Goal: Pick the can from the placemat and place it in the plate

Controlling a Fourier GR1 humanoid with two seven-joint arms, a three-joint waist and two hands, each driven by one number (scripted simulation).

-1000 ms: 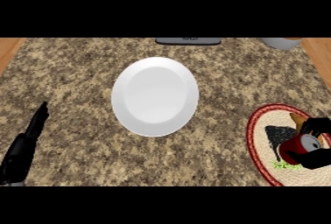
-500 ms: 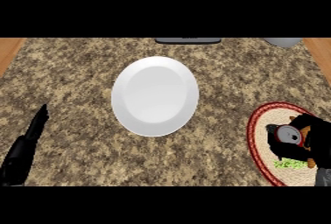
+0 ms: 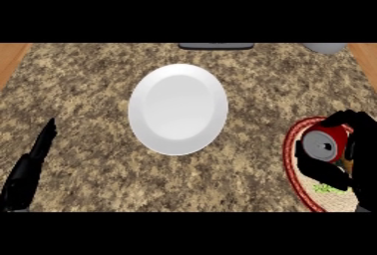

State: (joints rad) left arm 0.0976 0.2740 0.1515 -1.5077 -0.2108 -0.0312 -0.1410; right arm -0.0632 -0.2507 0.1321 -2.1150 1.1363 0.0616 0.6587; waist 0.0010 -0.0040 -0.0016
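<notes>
Head view, looking steeply down on a speckled brown stone bench (image 3: 88,99). One white plate (image 3: 178,108) lies just above the middle of the frame, with nothing on it. At the right edge lies one round placemat (image 3: 294,169) with a red rim, partly cut off by the frame. Over it is one red can (image 3: 325,145), its silver top facing up, with the right hand (image 3: 353,149) curled round it, black fingers wrapping its upper and lower sides. Whether the can touches the placemat cannot be told. The can is well apart from the plate. At the lower left, the left hand (image 3: 33,159) rests with straight fingers pointing up, holding nothing. Two grey objects (image 3: 216,46) are cut off at the top edge.
</notes>
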